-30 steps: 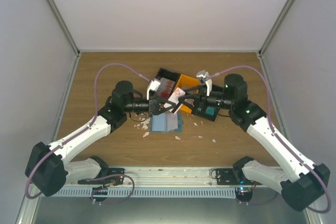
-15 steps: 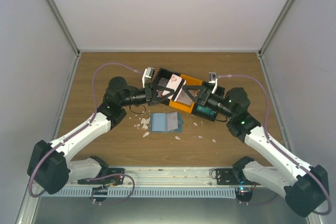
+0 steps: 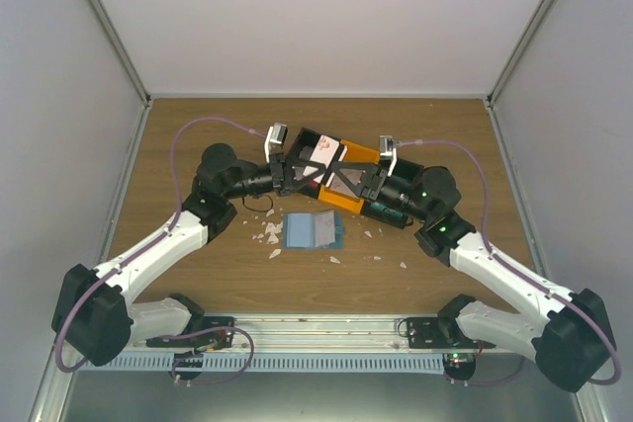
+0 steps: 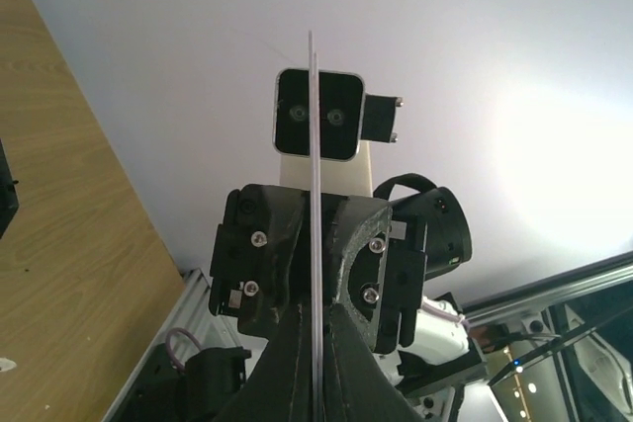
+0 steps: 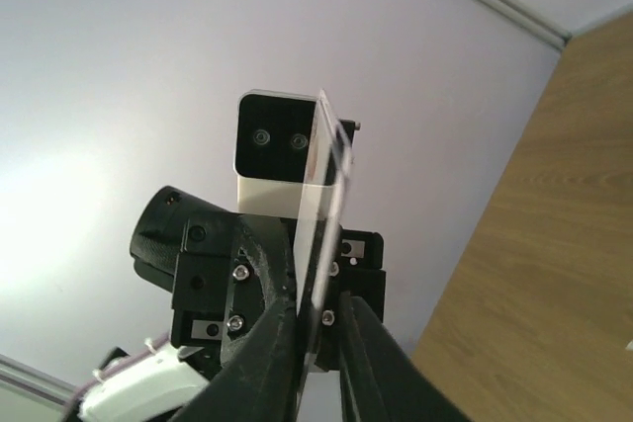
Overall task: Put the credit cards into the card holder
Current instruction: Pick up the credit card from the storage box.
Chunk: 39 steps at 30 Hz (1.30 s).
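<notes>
A red-and-white credit card (image 3: 324, 155) hangs in the air above the bins, between the two grippers that face each other. My left gripper (image 3: 302, 173) is shut on it; in the left wrist view the card (image 4: 314, 145) stands edge-on between the fingers, with the left gripper (image 4: 316, 318) clamped on its lower end. My right gripper (image 3: 348, 177) has its jaws around the card's other end. In the right wrist view the card (image 5: 326, 205) leans on one finger of the right gripper (image 5: 318, 321), with a narrow gap at the other. The blue card holder (image 3: 313, 231) lies open on the table below.
An orange bin (image 3: 348, 201) and black bins (image 3: 391, 212) lie under the grippers at mid table. White scraps (image 3: 267, 234) are scattered left of the holder and a few to its right (image 3: 368, 234). Grey walls enclose the wooden table (image 3: 198, 126).
The left gripper carried the card a little up and back above the bins. The right gripper swung round to face it and narrowed its jaws around the card.
</notes>
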{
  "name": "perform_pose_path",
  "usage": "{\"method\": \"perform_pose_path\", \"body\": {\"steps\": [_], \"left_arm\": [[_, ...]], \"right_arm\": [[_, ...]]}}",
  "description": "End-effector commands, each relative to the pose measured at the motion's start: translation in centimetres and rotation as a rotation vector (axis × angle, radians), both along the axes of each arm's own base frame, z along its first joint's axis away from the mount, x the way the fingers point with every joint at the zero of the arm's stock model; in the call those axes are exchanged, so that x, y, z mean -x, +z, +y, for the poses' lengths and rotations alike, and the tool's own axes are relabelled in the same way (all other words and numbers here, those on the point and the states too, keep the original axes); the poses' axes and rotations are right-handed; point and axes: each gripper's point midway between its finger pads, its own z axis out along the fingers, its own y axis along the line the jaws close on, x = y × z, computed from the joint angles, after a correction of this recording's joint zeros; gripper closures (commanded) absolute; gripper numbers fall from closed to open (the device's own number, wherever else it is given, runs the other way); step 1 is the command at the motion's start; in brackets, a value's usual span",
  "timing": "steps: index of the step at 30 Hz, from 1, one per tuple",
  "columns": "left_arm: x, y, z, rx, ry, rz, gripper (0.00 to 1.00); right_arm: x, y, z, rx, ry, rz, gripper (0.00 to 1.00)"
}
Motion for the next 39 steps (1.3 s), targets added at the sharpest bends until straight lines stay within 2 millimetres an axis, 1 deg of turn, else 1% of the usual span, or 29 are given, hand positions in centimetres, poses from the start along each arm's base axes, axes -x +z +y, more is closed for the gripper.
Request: {"method": "perform_pose_path", "body": {"steps": [1,2,4,6,8,11,12,16,18,19,22,28,29,30,31,33,36,39], "left_arm": [[0.5,2.5,0.3,0.042,0.017,-0.193,1.0],[0.7,2.6,0.4,0.041,0.019,-0.216,1.0],[0.9,2.9,0.6,0.035,0.029,-0.273,0.99],[1.2,3.0,0.9,0.026,0.044,-0.317,0.94],[1.4,3.2,1.1,0.014,0.051,-0.354,0.87],[1.6,3.5,1.3,0.004,0.058,-0.407,0.74],[1.6,3.6,1.3,0.002,0.057,-0.423,0.72],[1.7,3.8,1.2,-0.006,0.037,-0.484,0.66],[1.6,3.6,0.9,-0.019,0.015,-0.499,0.65],[1.5,3.6,0.7,-0.025,0.005,-0.505,0.66],[1.4,3.3,0.4,-0.036,-0.022,-0.524,0.72],[2.1,3.2,0.0,-0.037,-0.078,-0.583,0.96],[2.2,3.2,0.0,-0.037,-0.089,-0.592,0.99],[2.2,3.1,0.0,-0.04,-0.094,-0.596,1.0],[2.3,3.1,-0.1,-0.041,-0.1,-0.604,1.0],[2.4,3.0,-0.1,-0.044,-0.105,-0.631,1.0],[2.6,2.9,-0.1,-0.055,-0.108,-0.663,1.0],[2.6,2.6,-0.1,-0.068,-0.117,-0.678,1.0]], "right_arm": [[0.4,-0.4,0.3,0.004,0.013,-0.052,0.93],[0.4,-0.4,0.2,0.01,0.003,-0.079,0.98],[0.5,0.0,-0.2,0.028,-0.024,-0.163,1.0],[0.8,0.5,-0.6,0.05,-0.044,-0.265,1.0],[0.7,0.5,-0.8,0.096,-0.055,-0.334,1.0],[1.3,0.8,-0.7,0.134,0.003,-0.423,1.0],[1.8,1.1,-0.6,0.138,0.036,-0.462,1.0],[3.3,1.5,-0.2,0.179,0.136,-0.587,0.99],[3.8,1.6,-0.2,0.196,0.159,-0.623,0.99],[3.9,1.7,-0.2,0.207,0.164,-0.637,1.0],[4.1,1.8,-0.1,0.23,0.178,-0.667,1.0],[4.3,1.9,-0.2,0.26,0.195,-0.704,0.99],[4.2,1.9,-0.2,0.265,0.194,-0.704,0.99],[4.1,1.9,-0.2,0.271,0.195,-0.706,0.98],[4.0,1.9,-0.2,0.278,0.194,-0.707,0.95],[3.6,2.1,-0.3,0.296,0.176,-0.703,0.8],[3.0,2.6,-0.9,0.316,0.124,-0.702,0.6],[2.4,3.8,-1.6,0.316,0.058,-0.692,0.52]]}}
